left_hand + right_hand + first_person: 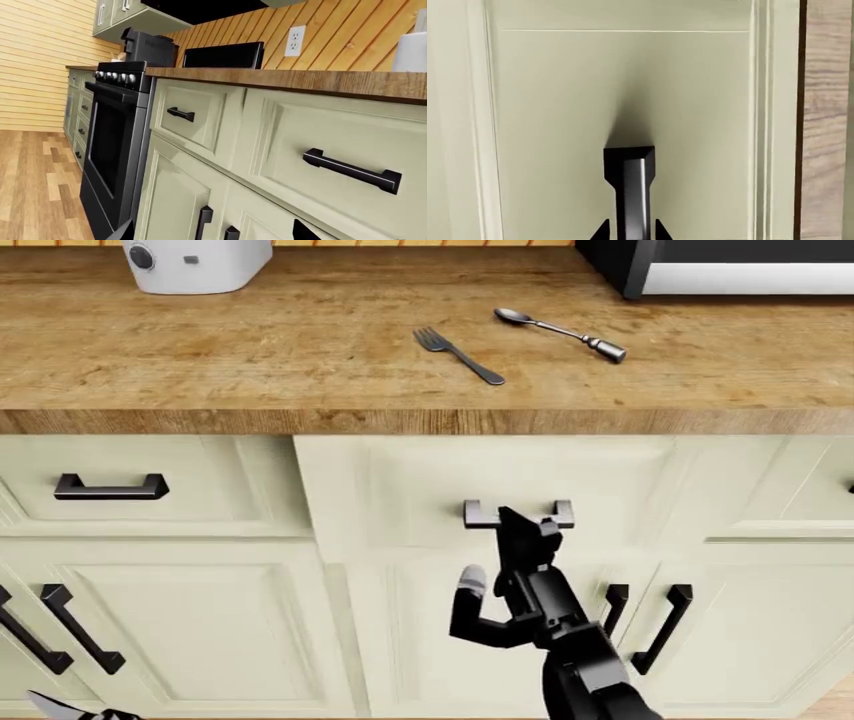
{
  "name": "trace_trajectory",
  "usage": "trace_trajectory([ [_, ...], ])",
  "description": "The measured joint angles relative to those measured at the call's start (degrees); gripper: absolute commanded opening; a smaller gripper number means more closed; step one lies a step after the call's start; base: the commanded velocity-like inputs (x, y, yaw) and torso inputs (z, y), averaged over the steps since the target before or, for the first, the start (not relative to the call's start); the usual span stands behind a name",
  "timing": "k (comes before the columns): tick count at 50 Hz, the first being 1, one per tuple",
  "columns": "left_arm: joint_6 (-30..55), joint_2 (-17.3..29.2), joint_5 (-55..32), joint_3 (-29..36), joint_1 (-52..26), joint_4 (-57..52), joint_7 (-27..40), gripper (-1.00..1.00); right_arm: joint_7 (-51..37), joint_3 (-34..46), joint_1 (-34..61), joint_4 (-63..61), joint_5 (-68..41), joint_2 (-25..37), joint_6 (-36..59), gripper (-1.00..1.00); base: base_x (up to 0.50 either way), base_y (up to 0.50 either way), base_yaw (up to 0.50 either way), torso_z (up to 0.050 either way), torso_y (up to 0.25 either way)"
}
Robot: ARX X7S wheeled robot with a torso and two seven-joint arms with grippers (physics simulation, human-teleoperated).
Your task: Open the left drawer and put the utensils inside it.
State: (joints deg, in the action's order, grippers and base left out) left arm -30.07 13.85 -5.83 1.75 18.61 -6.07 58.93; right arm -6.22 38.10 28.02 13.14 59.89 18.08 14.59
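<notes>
A silver fork [458,355] and a silver spoon [561,332] lie on the wooden counter [267,350], apart from each other. Right below them is the middle drawer [387,490], pushed in flush with its front. My right gripper [521,520] is at its bar handle [474,512]. In the right wrist view the handle [630,190] runs between the two fingertips of my right gripper [630,232], with a thin gap on each side, so it is open. My left gripper [213,232] hangs low at the far left [67,708], open and holding nothing.
A white appliance [194,260] and a dark microwave [721,265] stand at the back of the counter. Another drawer [110,487] is further left, with cabinet doors [200,630] below. A black stove [113,145] stands along the cabinet run.
</notes>
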Motion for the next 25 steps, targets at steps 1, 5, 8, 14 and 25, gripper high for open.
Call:
trace_trajectory([
  [1,0.0,0.0,0.0,0.0,0.0,0.0,0.0,1.0,0.0,0.0,-0.3,-0.4,0.0,0.2,-0.1,-1.0,0.0,0.0,0.0,0.0,0.0],
  [5,0.0,0.0,0.0,0.0,0.1,0.0,0.1,1.0,-0.1,-0.2,-1.2,-1.8,-0.2,1.0,-0.4,-1.0,0.0,0.0,0.0,0.0,0.0],
  [8,0.0,0.1,0.0,0.1,0.1,-0.1,0.1,1.0,-0.1,-0.2,-1.9,-2.8,-0.4,1.6,-0.7,-1.0,0.0,0.0,0.0,0.0,0.0],
  [14,0.0,0.1,0.1,0.1,0.1,-0.2,0.2,1.0,-0.2,-0.4,-3.4,-4.9,-0.7,2.8,-1.2,-1.0,0.0,0.0,0.0,0.0,0.0],
  [25,0.0,0.2,0.0,0.2,0.1,-0.2,0.3,1.0,-1.2,-0.8,-6.2,-8.3,-1.8,4.7,-2.2,-1.0,0.0,0.0,0.0,0.0,0.0],
])
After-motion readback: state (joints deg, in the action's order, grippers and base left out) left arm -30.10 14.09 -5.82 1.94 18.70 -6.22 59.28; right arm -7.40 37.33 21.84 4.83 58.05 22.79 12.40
